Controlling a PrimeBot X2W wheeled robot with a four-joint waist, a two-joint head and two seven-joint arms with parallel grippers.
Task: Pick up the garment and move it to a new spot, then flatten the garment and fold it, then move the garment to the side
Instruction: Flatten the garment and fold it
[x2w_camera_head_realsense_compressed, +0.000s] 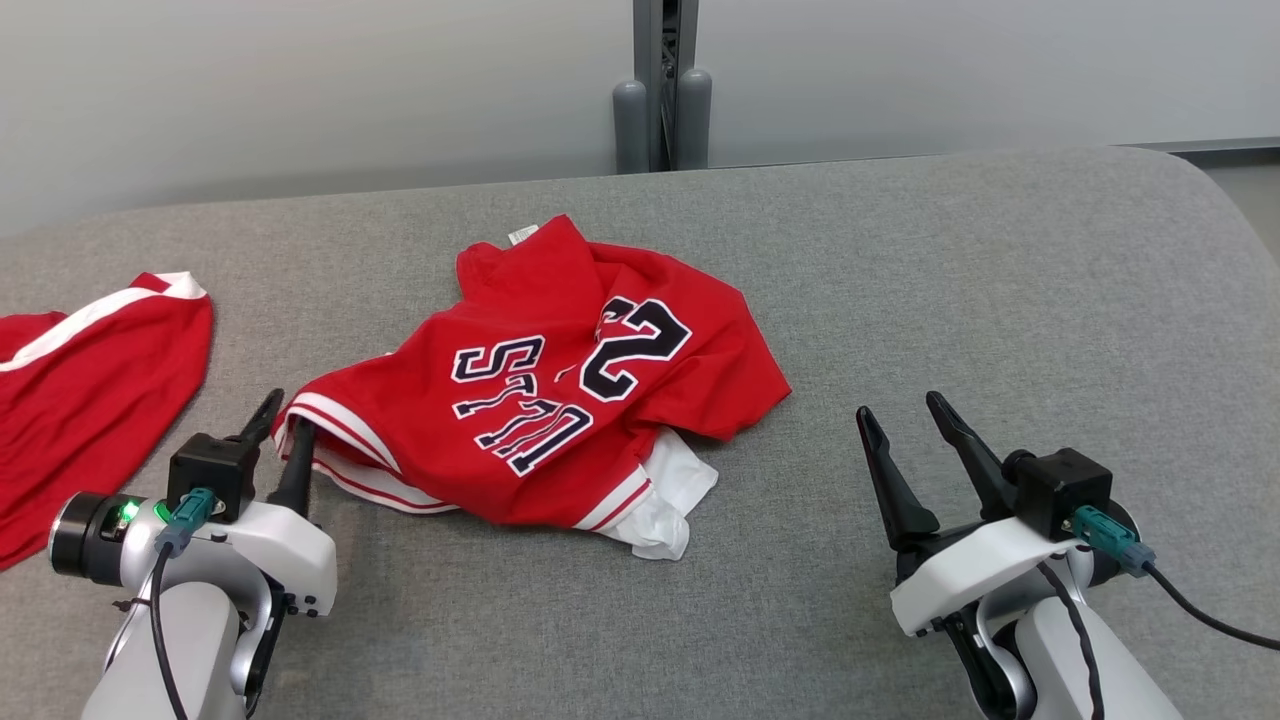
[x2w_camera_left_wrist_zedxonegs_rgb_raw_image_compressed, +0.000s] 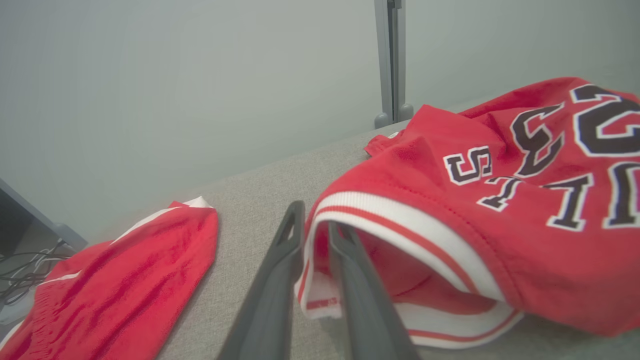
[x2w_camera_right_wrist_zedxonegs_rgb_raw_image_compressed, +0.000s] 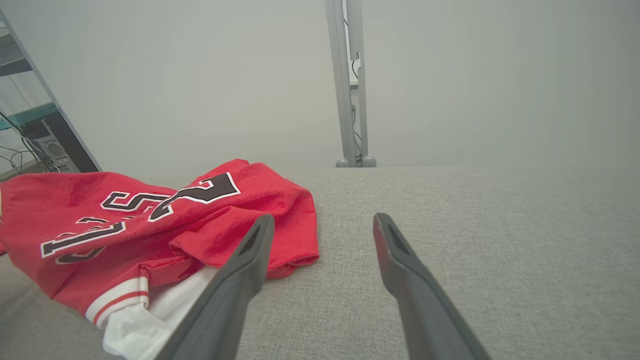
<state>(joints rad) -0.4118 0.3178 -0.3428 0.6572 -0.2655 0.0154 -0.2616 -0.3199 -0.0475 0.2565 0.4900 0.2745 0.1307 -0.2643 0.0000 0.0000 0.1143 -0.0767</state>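
The garment is a red jersey with dark lettering and white-and-red striped trim, lying crumpled in the middle of the grey table. My left gripper is at its near-left corner. In the left wrist view the gripper is shut on the garment's striped edge, which passes between the two fingers. My right gripper is held open above the table, right of the garment and apart from it. From the right wrist, the open gripper has the garment to its left and nothing between its fingers.
A second red cloth with a white stripe lies at the table's left edge, left of my left gripper, and shows again as the red cloth in the left wrist view. A grey post stands behind the table's far edge. Bare table lies right of the garment.
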